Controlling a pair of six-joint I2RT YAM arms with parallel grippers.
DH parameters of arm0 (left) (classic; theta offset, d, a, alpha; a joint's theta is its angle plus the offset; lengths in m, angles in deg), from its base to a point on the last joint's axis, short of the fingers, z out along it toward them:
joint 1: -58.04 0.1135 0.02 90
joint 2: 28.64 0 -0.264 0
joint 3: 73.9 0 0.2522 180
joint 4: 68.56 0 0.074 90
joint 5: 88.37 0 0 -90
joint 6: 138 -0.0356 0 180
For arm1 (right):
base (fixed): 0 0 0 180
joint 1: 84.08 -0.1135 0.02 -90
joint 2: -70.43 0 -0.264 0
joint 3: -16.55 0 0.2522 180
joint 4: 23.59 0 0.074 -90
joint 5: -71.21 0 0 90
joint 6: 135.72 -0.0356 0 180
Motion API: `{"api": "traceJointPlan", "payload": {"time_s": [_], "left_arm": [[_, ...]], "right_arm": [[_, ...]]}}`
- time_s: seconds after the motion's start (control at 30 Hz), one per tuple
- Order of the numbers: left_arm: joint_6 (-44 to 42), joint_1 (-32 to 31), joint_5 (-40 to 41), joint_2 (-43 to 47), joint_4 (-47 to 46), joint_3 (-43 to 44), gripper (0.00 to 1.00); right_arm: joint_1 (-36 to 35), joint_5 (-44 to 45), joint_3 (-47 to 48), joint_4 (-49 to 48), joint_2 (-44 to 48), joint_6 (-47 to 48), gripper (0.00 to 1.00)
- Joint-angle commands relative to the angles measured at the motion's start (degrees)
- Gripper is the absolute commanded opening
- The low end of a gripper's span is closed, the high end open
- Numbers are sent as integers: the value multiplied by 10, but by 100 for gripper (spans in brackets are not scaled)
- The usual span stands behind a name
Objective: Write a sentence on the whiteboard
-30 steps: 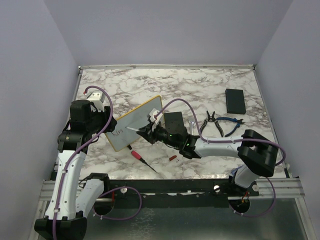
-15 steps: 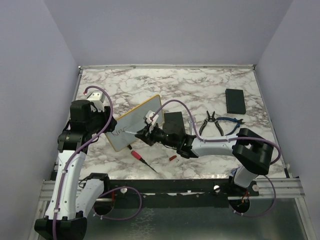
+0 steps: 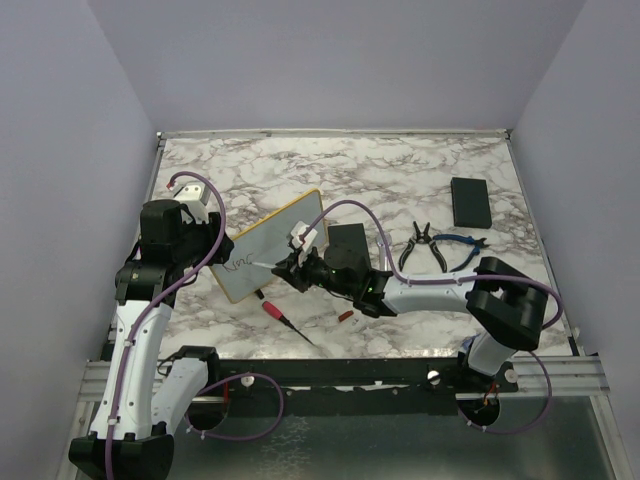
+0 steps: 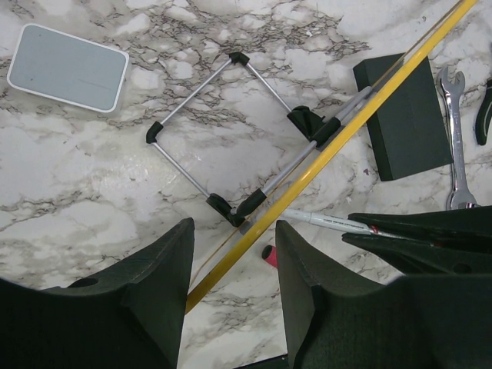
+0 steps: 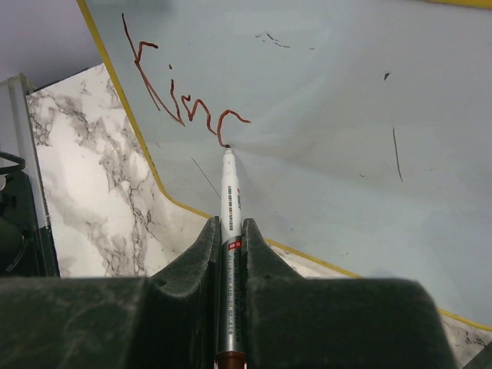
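The whiteboard [image 3: 275, 235] leans tilted on a wire stand [image 4: 223, 123], its yellow frame [image 4: 369, 108] edge-on in the left wrist view. Its pale face [image 5: 323, 92] carries a few red-brown cursive letters [image 5: 177, 104] near the upper left. My right gripper [image 3: 290, 268] [image 5: 228, 223] is shut on a white marker [image 5: 229, 196], whose tip touches the board at the end of the last stroke. The marker also shows in the left wrist view [image 4: 330, 223]. My left gripper [image 3: 212, 258] [image 4: 233, 227] is open, its jaws either side of the board's upper yellow edge.
A black block [image 3: 347, 240] lies just right of the board, with a wrench [image 3: 383, 255], two pliers [image 3: 420, 245] [image 3: 460, 250] and a black slab [image 3: 470, 200] farther right. A red screwdriver [image 3: 280, 315] and red cap [image 3: 345, 315] lie near the front. A grey pad [image 4: 69, 65] lies behind the board.
My right gripper has shifted a little left along the board with the marker. The left arm and the board have not moved.
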Motion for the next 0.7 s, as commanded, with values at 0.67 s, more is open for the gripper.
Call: {"api": "traceJointPlan", "payload": {"time_s": [0.67], "left_arm": [[0, -3, -13, 7, 12, -2, 47]], "right_arm": [[4, 61, 43, -10, 47, 42, 1]]}}
